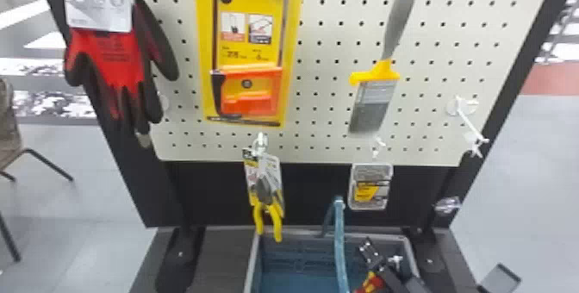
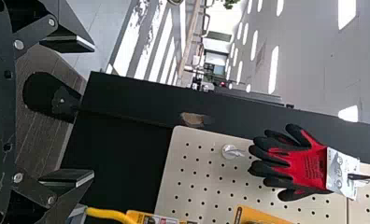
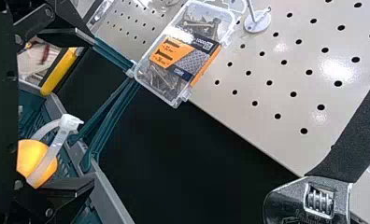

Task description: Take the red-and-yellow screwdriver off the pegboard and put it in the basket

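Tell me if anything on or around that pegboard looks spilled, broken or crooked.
Nothing stands out as spilled or broken; the screw box looks closed. The paintbrush hangs slanting on the pegboard, though the viewing angle may explain that.

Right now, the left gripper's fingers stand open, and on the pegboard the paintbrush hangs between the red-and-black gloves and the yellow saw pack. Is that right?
Not quite: the head view shows the yellow saw pack between the red-and-black gloves and the paintbrush. The left gripper does have its fingers open.
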